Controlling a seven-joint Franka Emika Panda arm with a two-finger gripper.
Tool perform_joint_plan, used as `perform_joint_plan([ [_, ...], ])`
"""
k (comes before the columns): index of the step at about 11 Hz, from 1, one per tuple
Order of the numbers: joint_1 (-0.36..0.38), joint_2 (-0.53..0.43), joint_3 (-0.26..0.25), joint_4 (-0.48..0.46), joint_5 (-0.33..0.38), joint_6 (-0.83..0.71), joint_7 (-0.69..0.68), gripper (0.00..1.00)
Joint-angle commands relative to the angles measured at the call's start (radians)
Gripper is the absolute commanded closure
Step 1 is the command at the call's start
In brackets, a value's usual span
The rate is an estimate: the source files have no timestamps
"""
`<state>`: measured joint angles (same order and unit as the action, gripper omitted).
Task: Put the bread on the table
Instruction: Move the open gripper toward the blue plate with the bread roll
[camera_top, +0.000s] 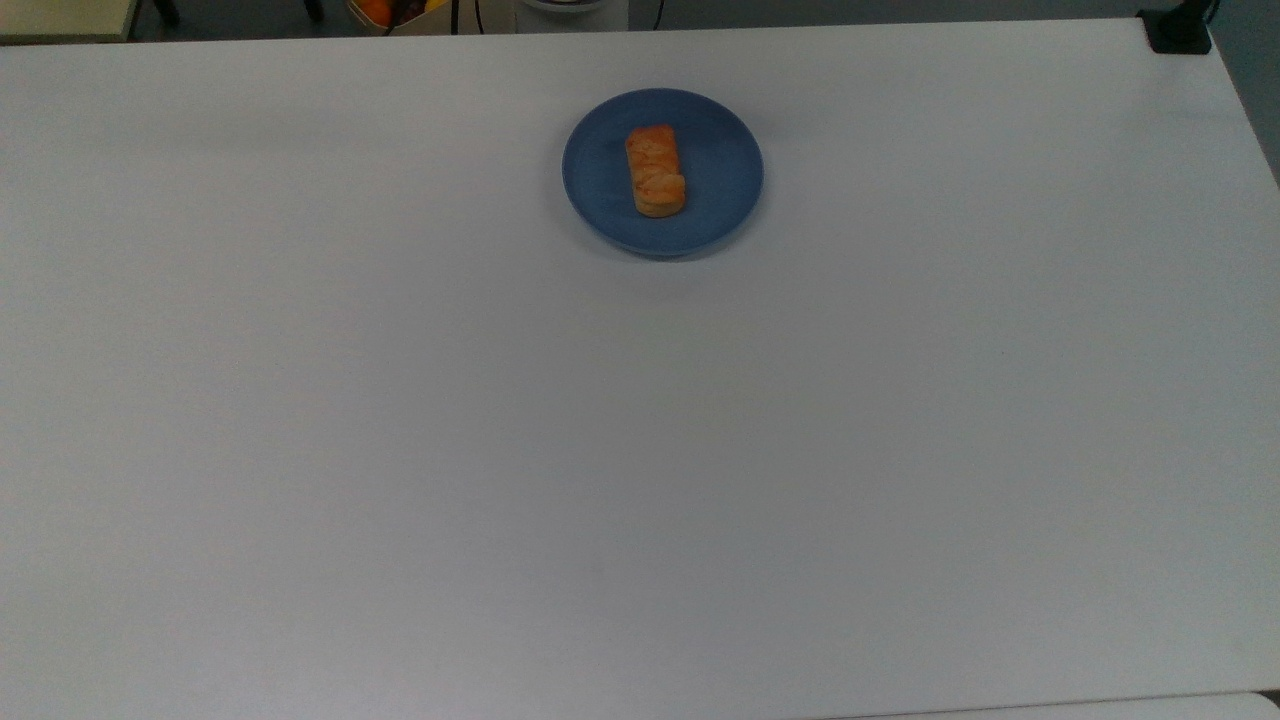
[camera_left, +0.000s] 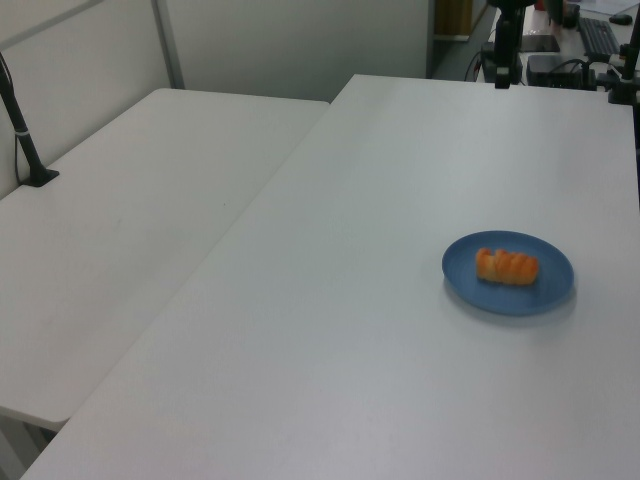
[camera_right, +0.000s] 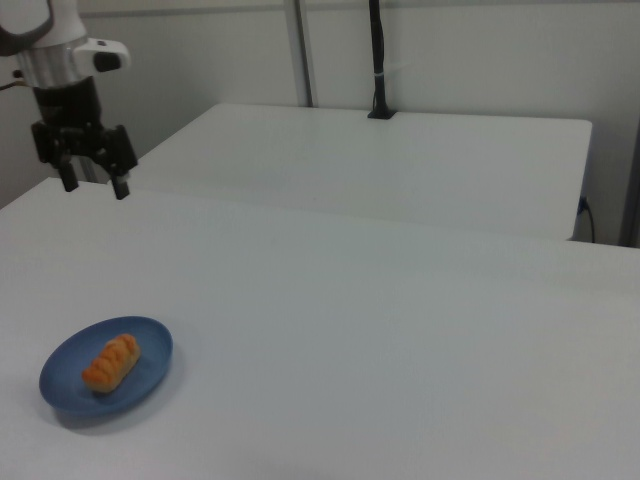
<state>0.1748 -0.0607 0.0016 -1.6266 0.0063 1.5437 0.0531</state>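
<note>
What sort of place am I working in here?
Likely a robotics lab or office: plain white table, camera pole clamped to the neighbouring table, and the open end effector hanging well away from the bread.

From my remote station I see a round blue plate (camera_top: 720, 130), a second white desk (camera_left: 130, 230) beyond it, and a black pole (camera_right: 377, 60) standing clamped on that desk's far edge.

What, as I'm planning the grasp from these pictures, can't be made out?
- Arm: right view, cut off by the top edge above the hand, which is open.
- Orange thing: top view, cut by the top edge, so what it is cannot be told.
- Bread underside: every view, hidden where it lies on the plate.
</note>
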Motion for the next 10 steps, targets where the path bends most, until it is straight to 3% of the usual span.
perform_joint_plan([
  [1, 0.012, -0.031, 0.089, -0.073, 0.011, 0.03, 0.079, 0.0],
  [5, 0.017, -0.074, 0.115, -0.149, 0.011, 0.054, 0.103, 0.0],
  [10, 0.072, -0.088, 0.116, -0.416, -0.002, 0.309, 0.218, 0.0],
])
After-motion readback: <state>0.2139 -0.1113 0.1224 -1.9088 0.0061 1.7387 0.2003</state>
